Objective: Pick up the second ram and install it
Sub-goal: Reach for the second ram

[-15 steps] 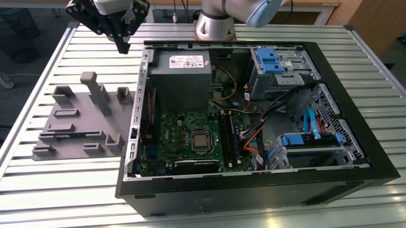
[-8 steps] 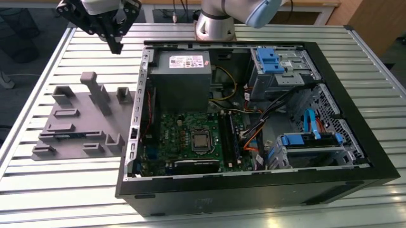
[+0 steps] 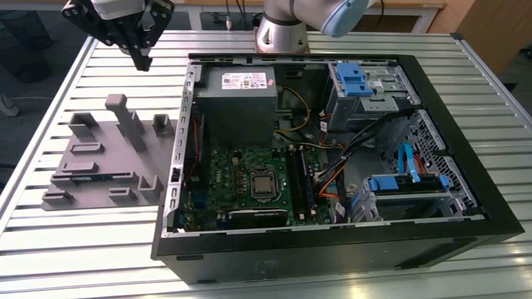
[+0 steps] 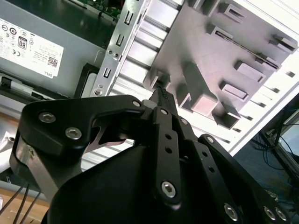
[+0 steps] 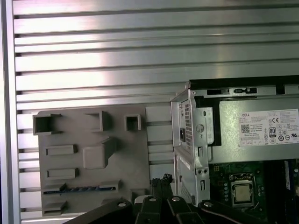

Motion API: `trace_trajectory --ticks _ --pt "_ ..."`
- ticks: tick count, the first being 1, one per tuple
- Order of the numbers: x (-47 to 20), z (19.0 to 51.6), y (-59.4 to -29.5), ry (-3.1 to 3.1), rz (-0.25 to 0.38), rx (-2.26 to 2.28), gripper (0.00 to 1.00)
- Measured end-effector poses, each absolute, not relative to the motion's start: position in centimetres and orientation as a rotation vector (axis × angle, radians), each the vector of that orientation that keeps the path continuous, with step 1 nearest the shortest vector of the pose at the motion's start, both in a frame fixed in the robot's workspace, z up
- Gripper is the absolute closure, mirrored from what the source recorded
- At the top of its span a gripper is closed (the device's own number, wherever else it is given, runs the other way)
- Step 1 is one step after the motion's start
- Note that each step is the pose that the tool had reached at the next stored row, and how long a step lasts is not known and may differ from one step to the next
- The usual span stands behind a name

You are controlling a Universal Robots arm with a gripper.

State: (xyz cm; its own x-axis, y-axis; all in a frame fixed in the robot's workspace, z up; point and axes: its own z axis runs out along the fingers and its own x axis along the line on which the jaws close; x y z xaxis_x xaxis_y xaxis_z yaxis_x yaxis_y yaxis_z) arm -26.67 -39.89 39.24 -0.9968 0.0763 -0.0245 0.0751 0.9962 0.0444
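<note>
Ribbed aluminium slats form the table (image 3: 50, 261), with dark floor (image 3: 25, 56) past its edge. In the exterior view I, the gripper (image 3: 143, 61), hang over the slats at eleven o'clock of the open computer case (image 3: 332, 252), fingers pressed together on nothing. The grey fixture tray (image 3: 104, 163) lies at nine o'clock of the case. The first wrist view shows the second ram (image 5: 79, 189) as a thin blue strip in one tray slot. My black linkages hide part of the tray in the second wrist view. Whether the motherboard (image 3: 237, 180) slots hold a stick, I cannot tell.
</note>
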Motion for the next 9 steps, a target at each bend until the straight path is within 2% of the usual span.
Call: trace_trajectory --ticks 9 --pt "-28.1 39.2 -39.9 3.113 0.068 0.118 0.89"
